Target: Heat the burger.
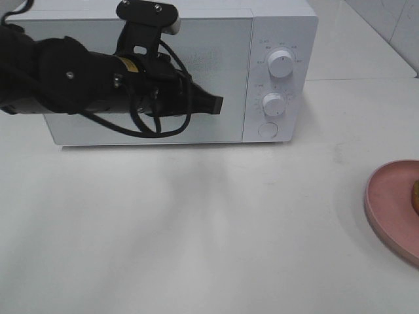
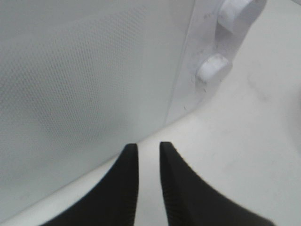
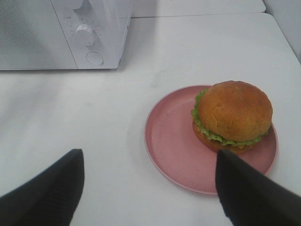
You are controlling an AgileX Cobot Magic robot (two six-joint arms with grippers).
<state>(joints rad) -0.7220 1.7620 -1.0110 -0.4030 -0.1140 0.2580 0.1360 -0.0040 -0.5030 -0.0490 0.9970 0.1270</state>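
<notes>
Right wrist view shows you the burger (image 3: 233, 116) on its pink plate (image 3: 171, 141), ahead of your wide-open right gripper (image 3: 150, 181); your left gripper (image 2: 148, 157), narrowly parted, faces the microwave (image 2: 84, 84), whose dial markings are unreadable.

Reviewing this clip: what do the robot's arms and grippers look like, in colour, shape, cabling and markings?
The left arm is matte black and bulky, with looped black cables, a small yellow label and a black bracket on top. The left gripper has black tapering fingers with ribbed inner faces. The right gripper shows two plain black wedge-shaped fingers.
</notes>
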